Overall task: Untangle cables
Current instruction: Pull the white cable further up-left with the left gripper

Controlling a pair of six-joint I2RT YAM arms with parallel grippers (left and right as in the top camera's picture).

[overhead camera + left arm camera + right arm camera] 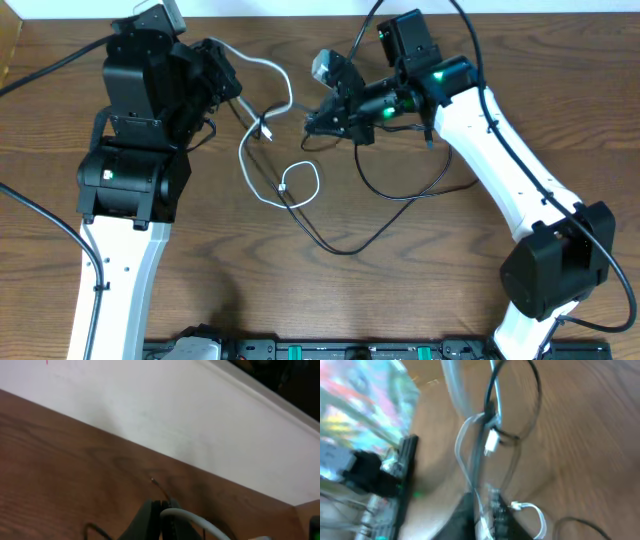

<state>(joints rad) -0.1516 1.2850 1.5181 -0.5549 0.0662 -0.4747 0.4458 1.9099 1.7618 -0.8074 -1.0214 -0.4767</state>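
Observation:
A thick white cable (289, 92) runs from my left gripper (233, 90) in a curve to a plug near the table's middle. My left gripper (161, 510) is shut on this white cable (200, 522). A thin white cable (317, 180) loops below it. A long black cable (340, 250) sweeps across the middle toward the right. My right gripper (312, 121) is just right of the tangle. In the right wrist view, the right gripper (487, 510) is closing above the thin white cable (460, 455). A black loop (535, 395) and a white plug (491, 440) lie beyond it.
A white wall (175, 410) stands along the table's far edge. The left arm's body (140, 110) fills the left side, and the right arm (500, 150) crosses the right side. Thick black arm cables (40, 62) hang at the far left. A black rail (320, 350) lines the front edge.

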